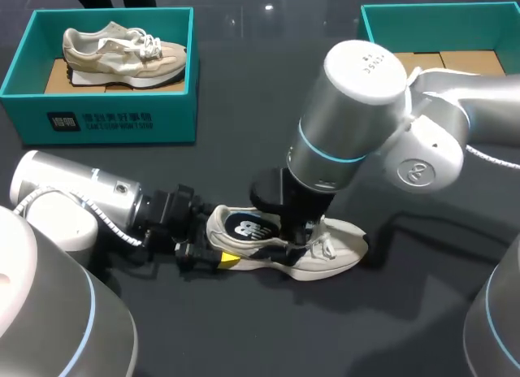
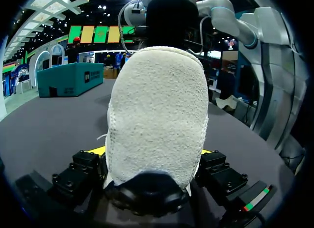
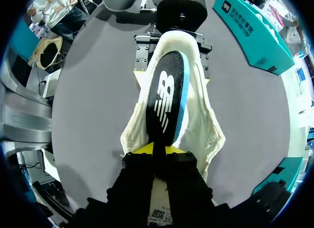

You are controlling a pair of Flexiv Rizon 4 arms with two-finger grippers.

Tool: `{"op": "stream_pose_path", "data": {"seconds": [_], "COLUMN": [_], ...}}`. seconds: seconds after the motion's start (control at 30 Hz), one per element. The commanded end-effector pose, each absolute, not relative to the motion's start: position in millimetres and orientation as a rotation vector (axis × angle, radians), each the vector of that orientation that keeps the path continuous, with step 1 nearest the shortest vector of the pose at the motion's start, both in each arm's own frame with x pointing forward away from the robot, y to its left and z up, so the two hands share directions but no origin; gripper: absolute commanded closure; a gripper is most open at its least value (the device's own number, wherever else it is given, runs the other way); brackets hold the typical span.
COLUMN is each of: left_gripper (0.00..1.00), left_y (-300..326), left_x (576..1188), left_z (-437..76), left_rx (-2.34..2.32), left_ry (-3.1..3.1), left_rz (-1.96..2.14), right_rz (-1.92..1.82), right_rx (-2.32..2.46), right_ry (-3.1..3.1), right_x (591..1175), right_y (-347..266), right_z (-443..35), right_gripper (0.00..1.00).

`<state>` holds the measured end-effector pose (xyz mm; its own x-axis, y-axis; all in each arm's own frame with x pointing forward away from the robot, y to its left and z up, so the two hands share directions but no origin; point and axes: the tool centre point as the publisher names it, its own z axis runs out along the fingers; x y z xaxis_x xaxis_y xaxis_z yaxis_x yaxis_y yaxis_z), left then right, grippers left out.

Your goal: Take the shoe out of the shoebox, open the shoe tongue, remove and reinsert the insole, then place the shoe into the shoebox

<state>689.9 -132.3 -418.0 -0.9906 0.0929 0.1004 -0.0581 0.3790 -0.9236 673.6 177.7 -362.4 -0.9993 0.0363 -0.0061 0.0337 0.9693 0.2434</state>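
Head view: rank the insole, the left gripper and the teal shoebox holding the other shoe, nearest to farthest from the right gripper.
1. insole: inside the shoe, pinched by the right gripper.
2. left gripper: at the heel end, on the left side.
3. shoebox: at the table's far left corner.

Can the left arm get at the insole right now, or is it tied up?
Probably not. The left gripper is shut on the heel of the shoe, and the right gripper pinches the insole from above, crowding the opening.
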Motion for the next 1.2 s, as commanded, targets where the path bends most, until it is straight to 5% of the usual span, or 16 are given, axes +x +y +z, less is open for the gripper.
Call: {"op": "stream_pose_path", "data": {"seconds": [0.03,1.07,1.13,1.2], "left_gripper": [1.00,1.00,1.00,1.00], "left_y": [-131,-131,-131,-131], "left_x": [693,693,693,693], "left_z": [-420,-420,-420,-420], "left_rx": [-0.030,-0.030,-0.030,-0.030], "left_ry": [-2.496,-2.496,-2.496,-2.496], "left_rz": [1.674,1.674,1.674,1.674], "right_rz": [0.526,0.490,0.485,0.466], "right_rx": [0.021,-0.367,-0.368,-0.347], "right_ry": [3.074,3.091,3.096,3.105], "right_x": [671,687,685,684], "right_y": [163,223,223,223], "right_z": [-358,-326,-324,-322], "right_gripper": [1.00,0.99,0.77,0.71]}}
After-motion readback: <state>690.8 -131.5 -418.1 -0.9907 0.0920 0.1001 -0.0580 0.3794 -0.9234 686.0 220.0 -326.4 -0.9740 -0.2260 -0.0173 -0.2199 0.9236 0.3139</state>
